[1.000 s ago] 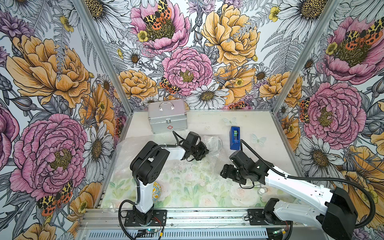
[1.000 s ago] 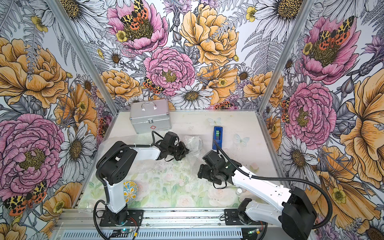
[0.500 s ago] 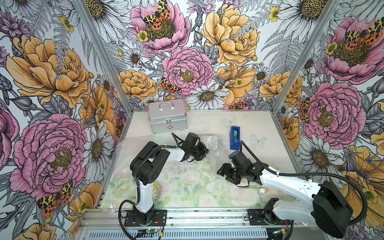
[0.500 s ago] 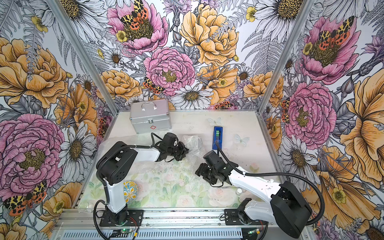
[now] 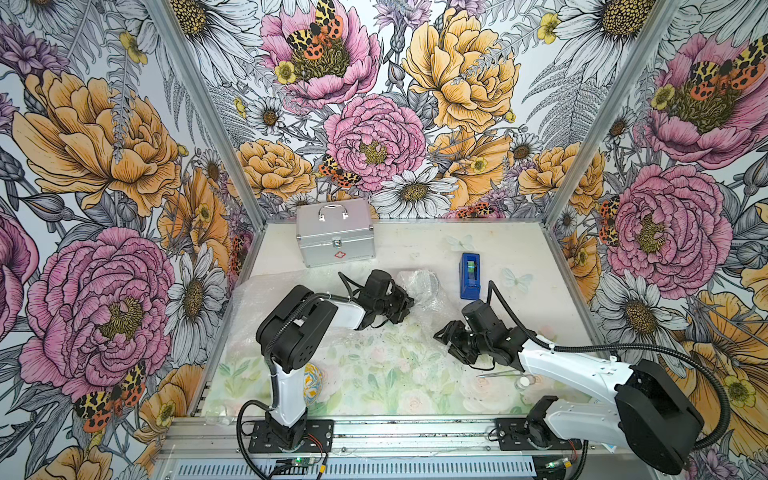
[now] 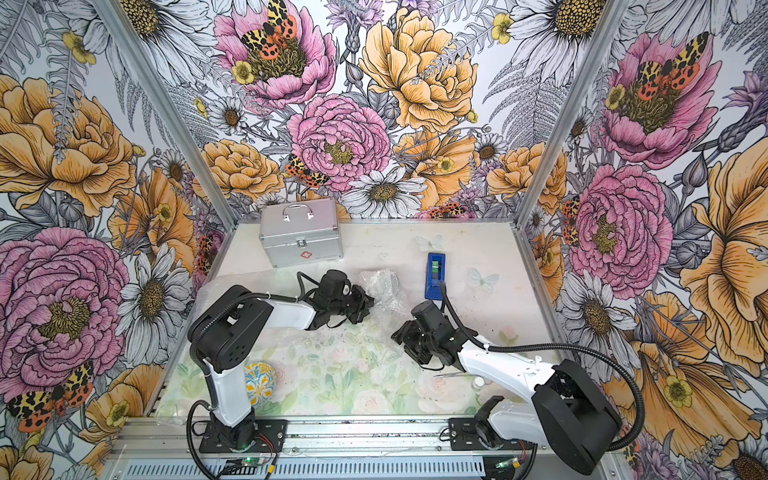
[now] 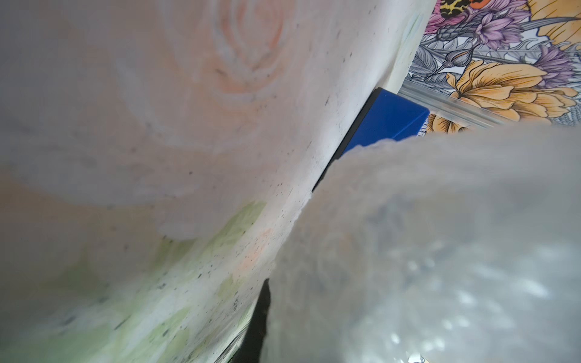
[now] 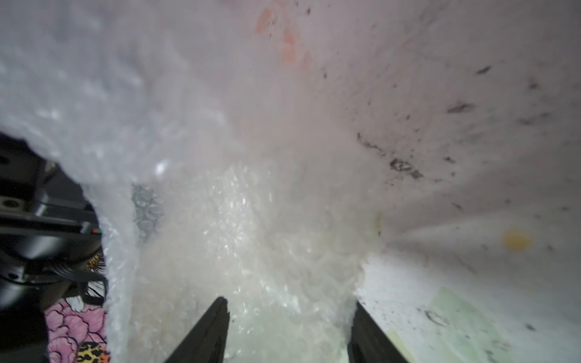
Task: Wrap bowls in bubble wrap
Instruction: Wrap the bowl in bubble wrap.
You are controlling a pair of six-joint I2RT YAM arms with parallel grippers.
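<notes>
2 grippers at the bubble wrap: left gripper, jaws clenched, against the bundle; right gripper, jaws parted astride a fold. I'd seat that fold deep before pinching, then draw it taut. 1 bowl sits bare beside the left arm's base.

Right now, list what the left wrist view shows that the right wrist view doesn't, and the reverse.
Left wrist only: the blue tape dispenser. Right wrist only: the right gripper, jaws apart with bubble wrap between them, and a black part of the left arm. Both: the bubble wrap and the floral table.
</notes>
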